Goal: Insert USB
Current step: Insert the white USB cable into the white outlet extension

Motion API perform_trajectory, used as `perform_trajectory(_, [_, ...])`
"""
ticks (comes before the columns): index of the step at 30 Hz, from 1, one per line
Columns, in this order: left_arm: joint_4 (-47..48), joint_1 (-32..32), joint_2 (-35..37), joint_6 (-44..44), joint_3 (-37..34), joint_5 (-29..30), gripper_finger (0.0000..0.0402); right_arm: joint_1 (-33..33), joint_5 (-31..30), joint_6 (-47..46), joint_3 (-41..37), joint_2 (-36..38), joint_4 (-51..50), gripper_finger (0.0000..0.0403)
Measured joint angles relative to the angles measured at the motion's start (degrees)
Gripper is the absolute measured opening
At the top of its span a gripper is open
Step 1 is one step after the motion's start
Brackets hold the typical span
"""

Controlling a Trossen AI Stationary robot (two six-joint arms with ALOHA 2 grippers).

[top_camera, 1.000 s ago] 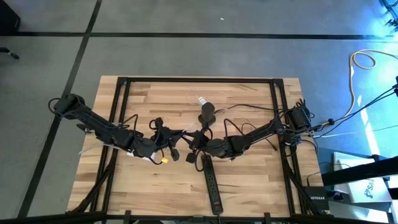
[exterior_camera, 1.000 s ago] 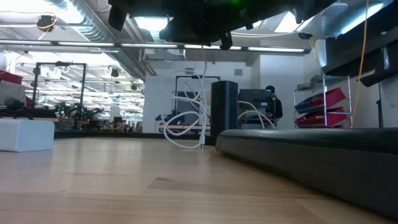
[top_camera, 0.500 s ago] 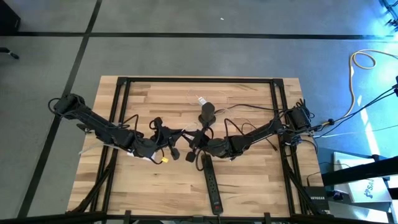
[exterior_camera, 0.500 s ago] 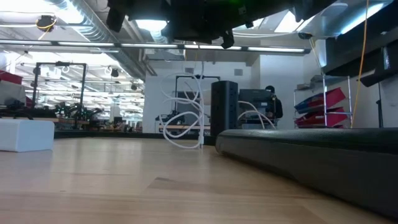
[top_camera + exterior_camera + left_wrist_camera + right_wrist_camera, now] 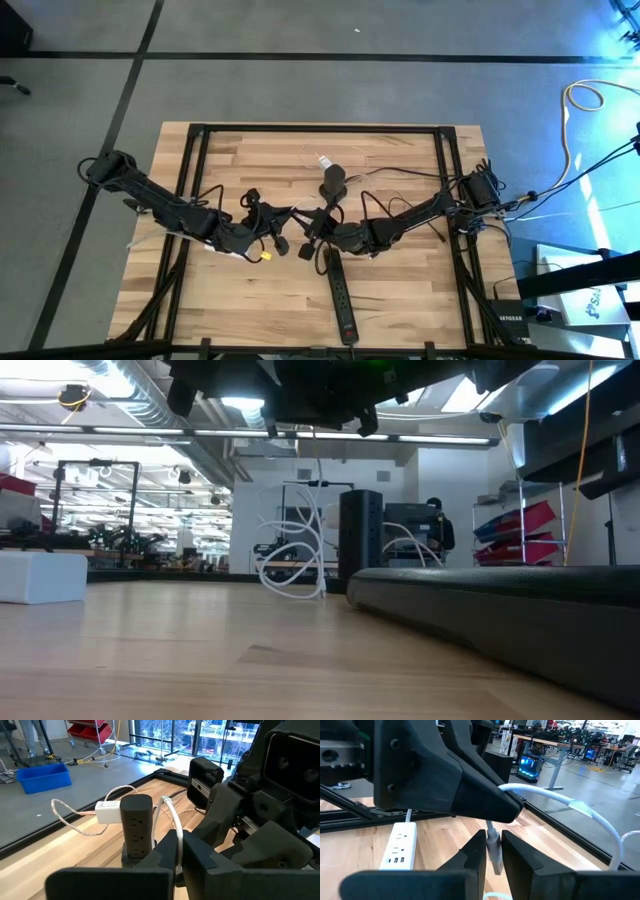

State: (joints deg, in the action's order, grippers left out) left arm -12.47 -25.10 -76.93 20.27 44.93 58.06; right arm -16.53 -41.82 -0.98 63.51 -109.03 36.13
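Change over the last second is slight; in the high view both arms sit where they did, meeting over the middle of the table [image 5: 420,160]; in the low view the white cable [image 5: 318,510] hanging under the grippers has shifted a little and its loops in the air over the table have shifted too, which suggests a small adjustment of the grip rather than a move toward any socket. Judgement: the insertion has not begun; the work is at the stage of orienting the plug.

Right gripper [image 5: 493,851]: fingers nearly closed, pinching the white cable's plug end [image 5: 494,854], which hangs down between them; the cable arcs away from it across the wrist view.

Left gripper [image 5: 178,851]: fingers fully closed on the same white cable, which runs up from between them; it sits just beside the right gripper, so the cable is held at two points close together.

Candidate sockets: a black tower outlet [image 5: 136,822] stands upright on the table ahead of the left gripper, a white adapter [image 5: 107,811] plugged into its side; a white strip with USB ports [image 5: 399,845] lies flat near the right gripper. Which one is the target cannot be told; the plug touches neither.
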Motion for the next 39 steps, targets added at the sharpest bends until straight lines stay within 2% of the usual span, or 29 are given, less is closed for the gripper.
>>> perform_trajectory(11, [0.42, 0.04, -0.04, 0.76, -0.04, 0.05, 0.0, 0.02, 0.08, 1.11, 0.02, 0.02, -0.85, 0.0005])
perform_trajectory(19, [0.67, 0.04, -0.04, 1.78, -0.04, -0.2, 0.0, 0.07, 1.16, 1.15, 0.02, 0.04, -0.27, 0.004])
perform_trajectory(39, [-0.09, 0.23, -0.04, 2.88, -0.04, -0.92, 0.0, 0.47, 1.0, 1.22, 0.04, 0.07, -1.61, 0.0043])
